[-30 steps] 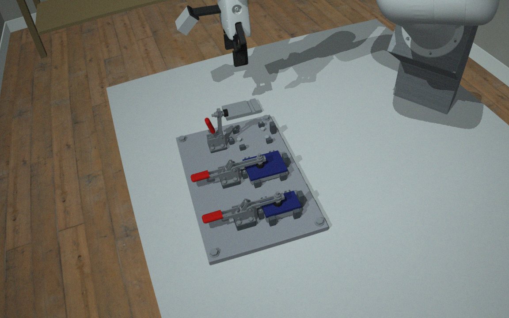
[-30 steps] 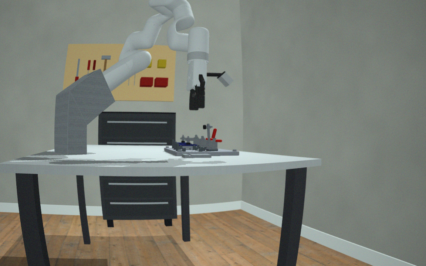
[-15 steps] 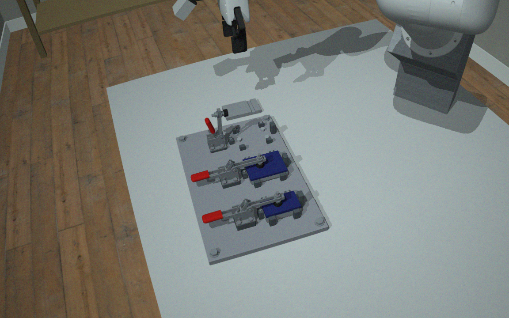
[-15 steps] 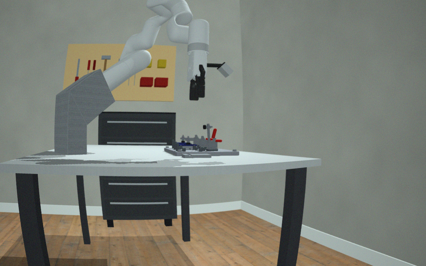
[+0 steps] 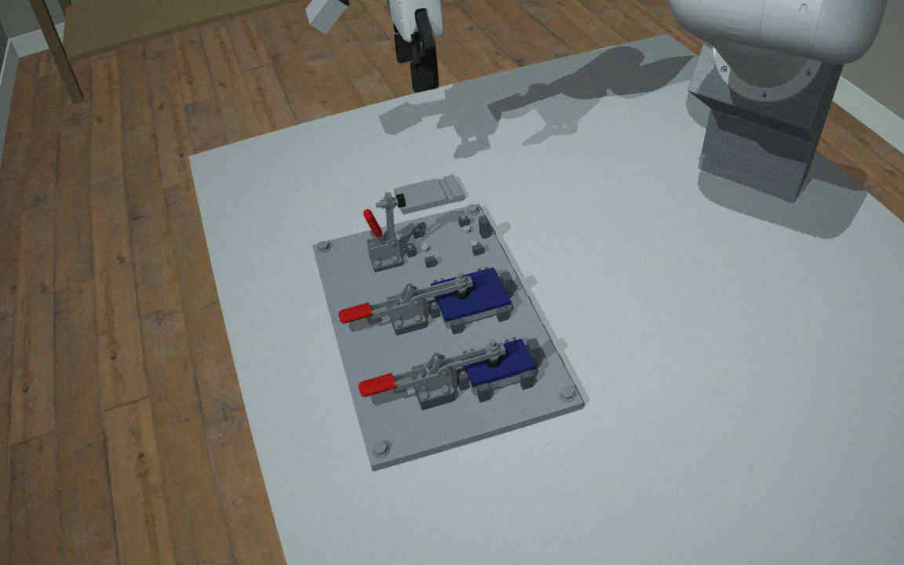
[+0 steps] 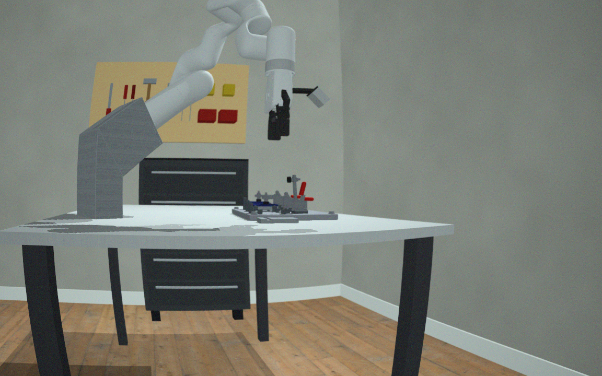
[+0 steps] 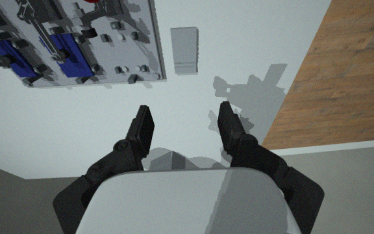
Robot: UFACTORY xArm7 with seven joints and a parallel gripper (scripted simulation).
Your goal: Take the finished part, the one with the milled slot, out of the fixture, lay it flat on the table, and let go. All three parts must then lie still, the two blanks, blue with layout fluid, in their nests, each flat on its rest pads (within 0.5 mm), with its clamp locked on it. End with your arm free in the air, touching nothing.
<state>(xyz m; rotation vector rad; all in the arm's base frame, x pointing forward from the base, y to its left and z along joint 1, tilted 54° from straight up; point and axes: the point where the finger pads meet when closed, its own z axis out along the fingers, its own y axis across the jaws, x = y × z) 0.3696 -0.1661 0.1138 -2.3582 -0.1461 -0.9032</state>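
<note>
The grey slotted part (image 5: 429, 192) lies flat on the white table just beyond the fixture plate (image 5: 441, 329); it also shows in the wrist view (image 7: 184, 50). Its nest (image 5: 452, 238) stands empty, and that nest's clamp handle (image 5: 373, 223) points up. Two blue blanks (image 5: 472, 295) (image 5: 501, 363) sit in their nests, each with a clamp arm down on it and a red handle (image 5: 355, 312) (image 5: 377, 384) lying flat. My gripper (image 7: 185, 113) (image 6: 278, 128) is open and empty, high above the table's far edge, well clear of the part.
The arm's grey base block (image 5: 757, 133) stands at the table's back right. Wooden floor lies past the table's left and far edges. A dark drawer cabinet (image 6: 194, 233) and a tool board (image 6: 172, 103) stand behind the table.
</note>
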